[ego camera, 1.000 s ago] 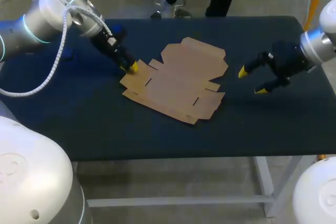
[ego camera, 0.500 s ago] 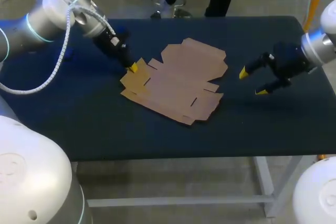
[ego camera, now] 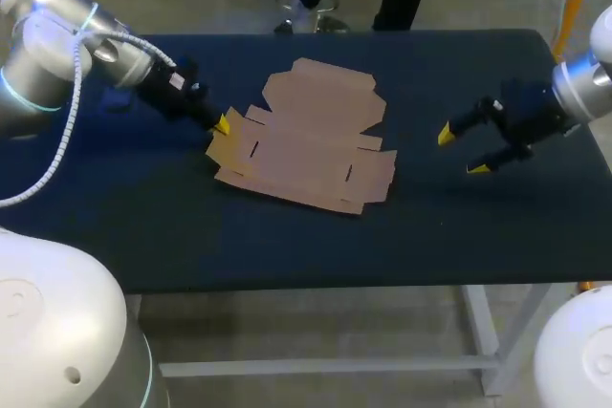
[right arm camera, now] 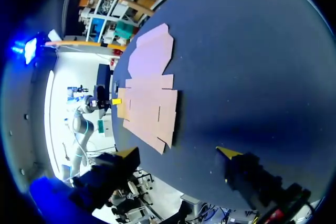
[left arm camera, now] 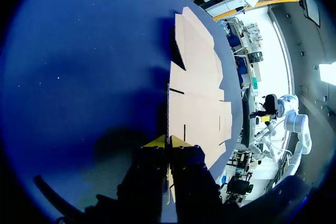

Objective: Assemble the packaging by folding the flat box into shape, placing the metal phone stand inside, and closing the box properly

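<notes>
Surface (ego camera: 478, 226): dark blue, with the box lying on it.
Box (ego camera: 308, 140): brown card, flat and not folded. It sits near the middle of the surface, a bit to the left.
Left arm (ego camera: 57, 45): comes in from the left and ends at the box's left flap.
Right arm (ego camera: 579, 83): comes in from the right and ends above the surface.
Left jaws: closed tight on the edge of the box's left flap. The yellow tips (left arm camera: 156, 141) squeeze the thin card from both sides.
Right jaws: wide open and holding nothing. Their yellow tips (ego camera: 445, 133) are well apart from the box, off to its right.
</notes>
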Controlling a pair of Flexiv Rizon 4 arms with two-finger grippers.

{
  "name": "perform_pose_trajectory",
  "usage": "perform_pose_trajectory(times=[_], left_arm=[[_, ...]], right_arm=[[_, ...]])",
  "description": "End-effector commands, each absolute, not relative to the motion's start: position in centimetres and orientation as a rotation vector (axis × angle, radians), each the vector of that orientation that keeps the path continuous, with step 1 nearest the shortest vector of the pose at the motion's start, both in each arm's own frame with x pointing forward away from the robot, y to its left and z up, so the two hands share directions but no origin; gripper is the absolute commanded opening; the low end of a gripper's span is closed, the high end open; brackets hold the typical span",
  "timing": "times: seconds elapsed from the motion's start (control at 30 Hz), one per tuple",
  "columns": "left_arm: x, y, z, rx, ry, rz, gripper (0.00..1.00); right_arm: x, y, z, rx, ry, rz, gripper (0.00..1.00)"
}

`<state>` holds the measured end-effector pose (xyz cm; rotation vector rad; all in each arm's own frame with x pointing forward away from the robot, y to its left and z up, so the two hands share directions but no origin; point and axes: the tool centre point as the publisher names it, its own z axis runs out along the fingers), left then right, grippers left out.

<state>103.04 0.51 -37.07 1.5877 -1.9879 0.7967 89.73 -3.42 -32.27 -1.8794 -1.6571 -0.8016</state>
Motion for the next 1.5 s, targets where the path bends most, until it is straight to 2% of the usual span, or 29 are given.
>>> perform_pose_trajectory(times=[0.03, 0.23, 0.27, 0.3, 0.33, 0.37, 0.63, 0.87, 0.9, 0.93, 0.97, 1.07, 1.17, 1.33, 1.43, 1.47, 1.5], left_arm=[[100.4, 0.9, -36.9, 1.732, -1.957, 1.002, 0.0], [98.7, 1.4, -37.5, 1.714, -1.995, 1.03, 0.0], [98.5, 1.5, -37.5, 1.714, -1.995, 1.03, 0.21], [98.4, 1.6, -37.5, 1.71, -1.997, 1.025, 0.47], [98.3, 1.6, -37.5, 1.71, -1.998, 1.019, 0.84], [98.3, 1.7, -37.4, 1.71, -1.998, 1.008, 1.0], [99.4, 2.0, -36.9, 1.71, -2.03, 0.879, 1.0], [102.0, 2.3, -37.2, 1.546, -2.098, 0.704, 0.99], [102.2, 2.3, -37.2, 1.548, -2.089, 0.704, 0.97], [102.3, 2.2, -37.2, 1.499, -2.101, 0.669, 0.89], [102.4, 2.2, -37.3, 1.487, -2.106, 0.652, 0.86], [102.4, 2.0, -37.5, 1.424, -2.111, 0.608, 0.82], [102.7, 2.0, -37.7, 1.401, -2.099, 0.585, 0.67], [102.4, 1.5, -38.2, 1.384, -2.123, 0.534, 0.65], [102.0, 1.2, -38.5, 1.375, -2.129, 0.506, 0.57], [101.9, 1.1, -38.6, 1.371, -2.133, 0.496, 0.5], [101.8, 1.0, -38.8, 1.392, -2.132, 0.484, 0.47]], right_arm=[[89.8, -3.6, -32.3, -1.863, -1.658, -0.804, 1.0], [89.7, -3.7, -32.4, -1.853, -1.661, -0.806, 1.0], [89.6, -3.8, -32.4, -1.853, -1.661, -0.805, 1.0], [89.6, -3.8, -32.4, -1.854, -1.661, -0.803, 1.0], [89.6, -3.8, -32.4, -1.854, -1.661, -0.801, 1.0], [89.6, -3.8, -32.4, -1.855, -1.661, -0.8, 1.0], [89.6, -3.8, -32.6, -1.851, -1.66, -0.794, 1.0], [89.9, -3.4, -32.6, -1.845, -1.662, -0.786, 1.0], [89.9, -3.4, -32.6, -1.845, -1.663, -0.784, 1.0], [89.9, -3.4, -32.7, -1.845, -1.664, -0.783, 1.0], [89.9, -3.3, -32.7, -1.846, -1.663, -0.781, 1.0], [90.0, -3.3, -32.7, -1.85, -1.66, -0.778, 1.0], [90.1, -3.2, -32.8, -1.853, -1.657, -0.776, 1.0], [90.2, -3.1, -32.8, -1.854, -1.656, -0.771, 1.0], [90.3, -3.0, -32.8, -1.853, -1.657, -0.768, 1.0], [90.3, -2.9, -32.9, -1.853, -1.657, -0.767, 1.0], [90.4, -2.9, -32.9, -1.853, -1.657, -0.766, 1.0]])
